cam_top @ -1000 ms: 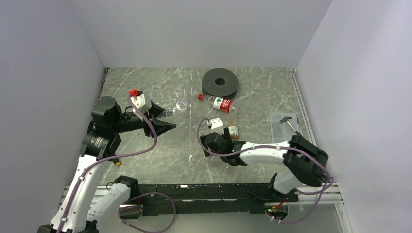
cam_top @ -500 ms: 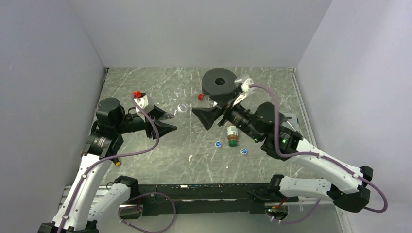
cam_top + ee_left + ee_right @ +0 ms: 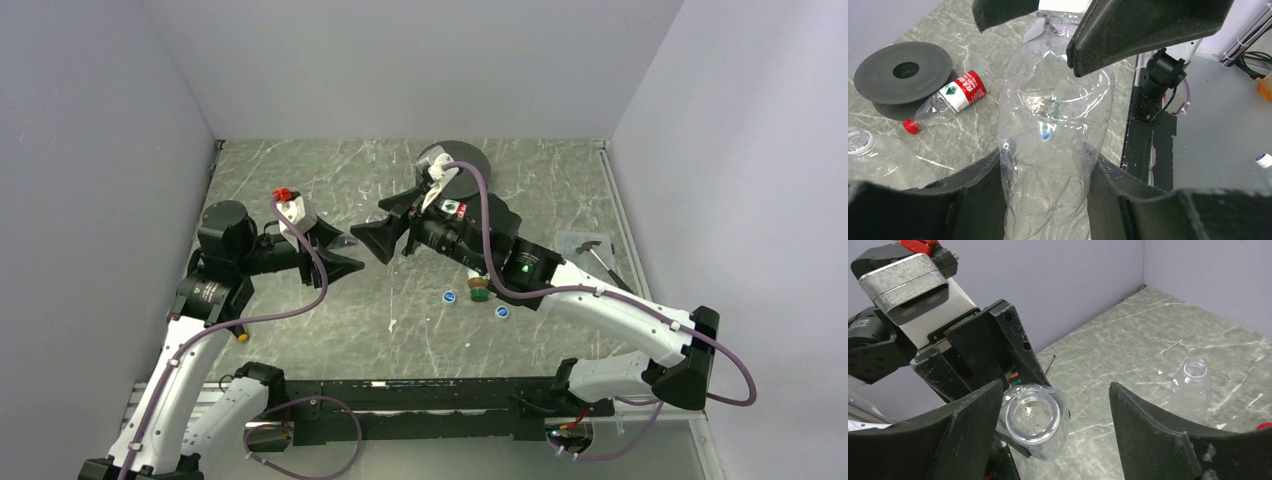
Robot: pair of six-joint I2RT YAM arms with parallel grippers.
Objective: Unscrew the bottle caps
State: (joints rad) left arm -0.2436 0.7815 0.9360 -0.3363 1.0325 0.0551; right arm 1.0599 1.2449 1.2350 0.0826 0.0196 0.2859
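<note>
Right gripper (image 3: 370, 238) swung left to the middle of the top view, fingers spread wide around the end of a clear bottle (image 3: 1053, 130). Left gripper (image 3: 342, 247) is pinching that bottle's body above the table (image 3: 300, 170).

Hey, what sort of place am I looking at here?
Probably a robot lab test cell: a marble-look table boxed in by plain lavender walls, the left arm and right arm bolted at its near edge, and a red-label bottle lying loose on it.
</note>
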